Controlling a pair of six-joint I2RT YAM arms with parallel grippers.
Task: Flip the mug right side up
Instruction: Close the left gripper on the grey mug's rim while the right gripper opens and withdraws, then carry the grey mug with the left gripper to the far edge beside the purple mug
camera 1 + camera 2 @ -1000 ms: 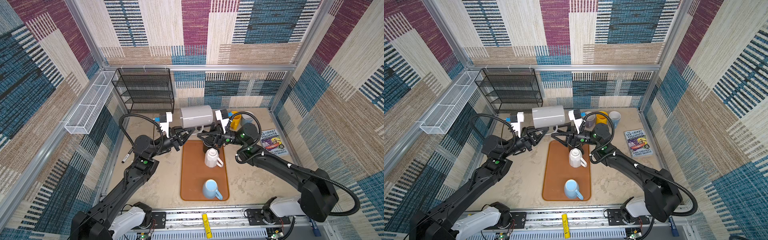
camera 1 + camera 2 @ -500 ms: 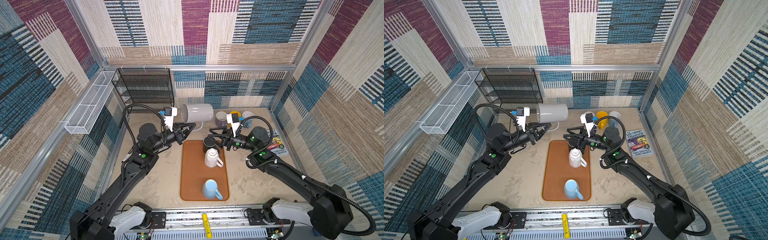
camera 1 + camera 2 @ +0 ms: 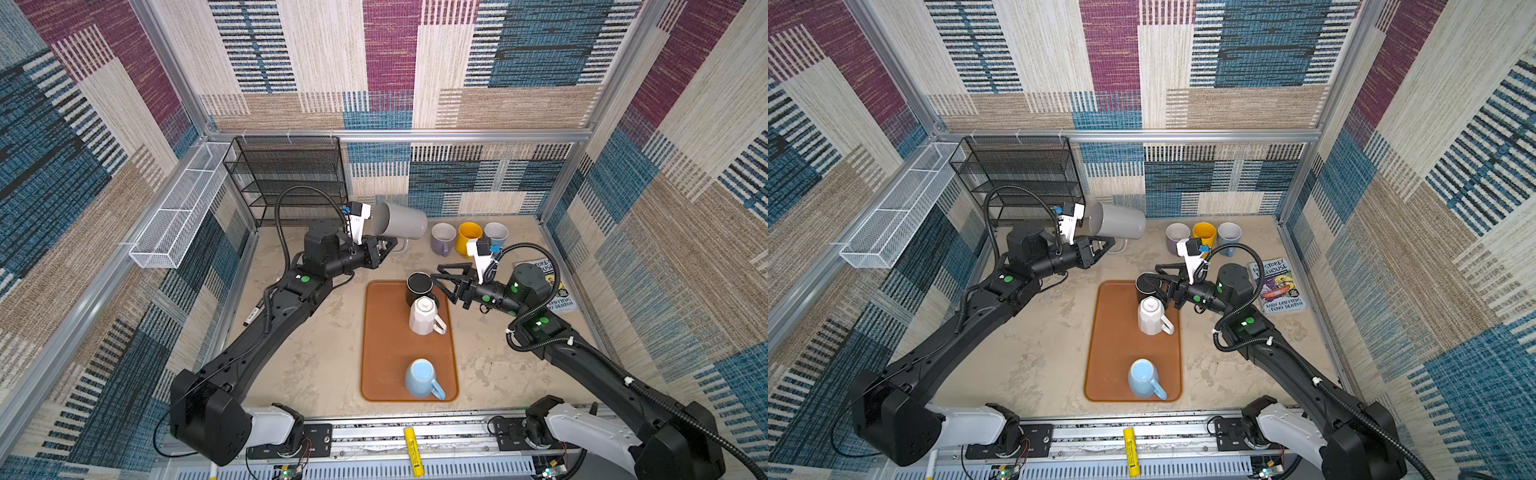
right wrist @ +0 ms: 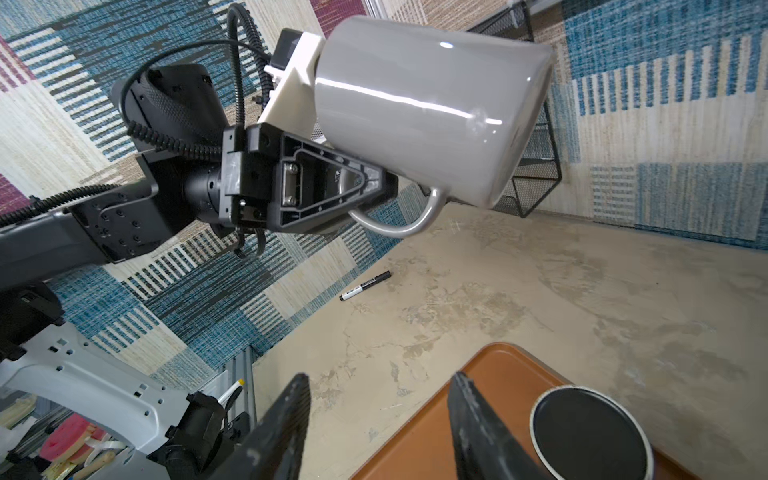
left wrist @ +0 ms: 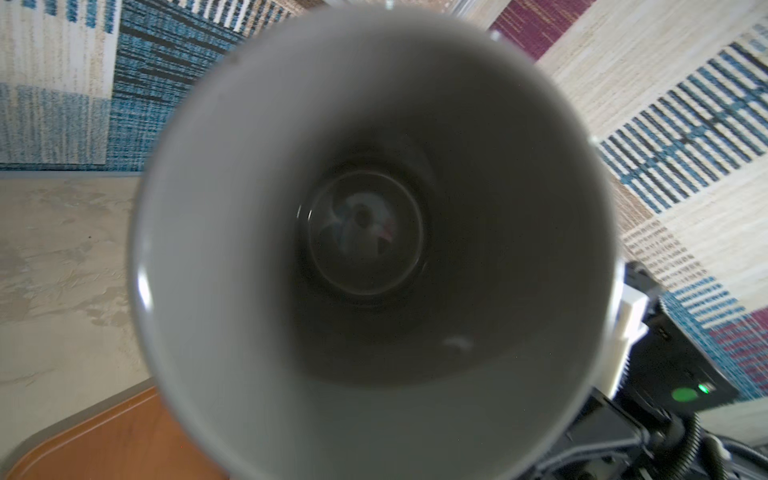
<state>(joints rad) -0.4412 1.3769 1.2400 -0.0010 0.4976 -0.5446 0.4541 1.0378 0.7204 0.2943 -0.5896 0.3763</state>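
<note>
Right hand (image 3: 436, 275): apart, empty; has drawn back beside the black mug (image 3: 419, 285) on the tray (image 3: 382, 345).
Left hand (image 3: 385, 247): clamped on the mug (image 3: 401, 220) by its handle, seemingly alone now.
Mug: aloft at the back, lying sideways; half turned, so uprighting remains.

My mottled beige desk (image 3: 324, 340): a brown tray (image 3: 382, 353) lies at centre. A lilac mug (image 3: 442, 239), yellow mug (image 3: 468, 237) and pale blue mug (image 3: 496, 234) stand upright along the back. A book (image 3: 1277, 286) lies right, a black marker (image 3: 253, 314) left, and a wire rack (image 3: 291, 183) stands back-left.
</note>
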